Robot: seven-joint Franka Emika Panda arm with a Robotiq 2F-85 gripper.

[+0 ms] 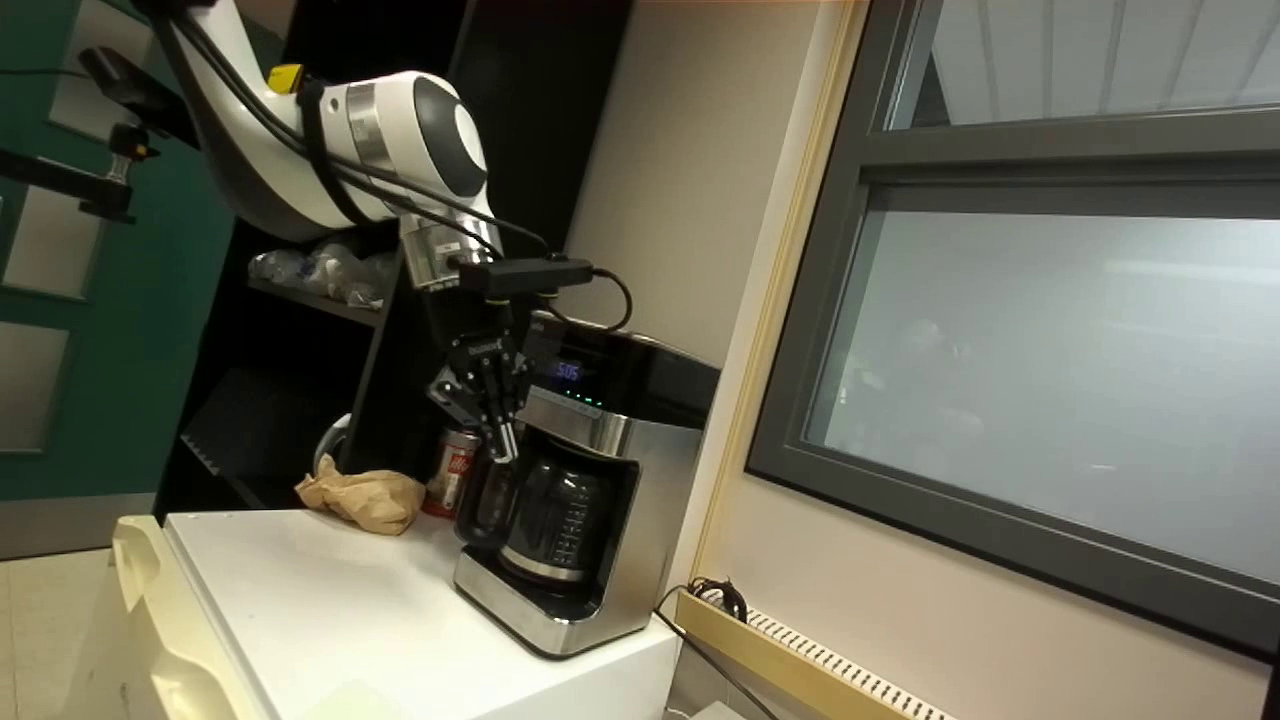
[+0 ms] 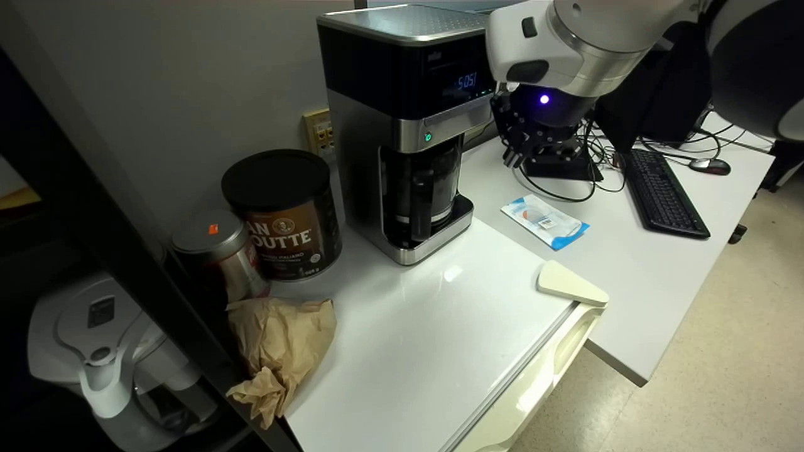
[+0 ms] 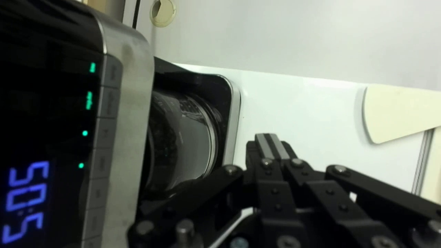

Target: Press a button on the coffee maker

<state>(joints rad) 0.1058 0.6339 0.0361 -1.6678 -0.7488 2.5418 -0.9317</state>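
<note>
Nearest in the wrist view, see the claw (image 3: pixel 273 144): closed right down, pressed together at the fingertips (image 3: pixel 264 146), with no visible gap and nothing held. Pointing past the keys (image 3: pixel 101 162) rather than at them, and apart from them by the look of that view. In both exterior views, hanging in front of the maker (image 2: pixel 405 132), lower at the fingertips than the keys. Judge the step in hand as lining up, not yet pressing. Impossible to read a finished press from the green lights (image 3: pixel 85 133) alone.

Just beyond, find the keys in a line beside the blue display (image 3: pixel 26 203). Too blurred to read any label, and not told by the task which key to choose. Consider also the green spot (image 2: pixel 428 136) on the front, perhaps another button.

Calls next for a lift to key height, then a short, straight push into the front, led by the closed fingertips. Liable to catch two narrow keys at once unless centred, or to bump the carafe (image 1: pixel 560 520), seated in the maker below, if brought in too low.

Behind all this, place the maker itself: upright on the cabinet (image 2: pixel 402 351), near the wall (image 2: pixel 220 69), facing the claw.

Beyond, note a big tin (image 2: pixel 282 215) and small tin (image 2: pixel 220 251), then a crumpled bag (image 2: pixel 286 348); on the desk (image 2: pixel 628 282), a packet (image 2: pixel 545 220) and a keyboard (image 2: pixel 666 194).
</note>
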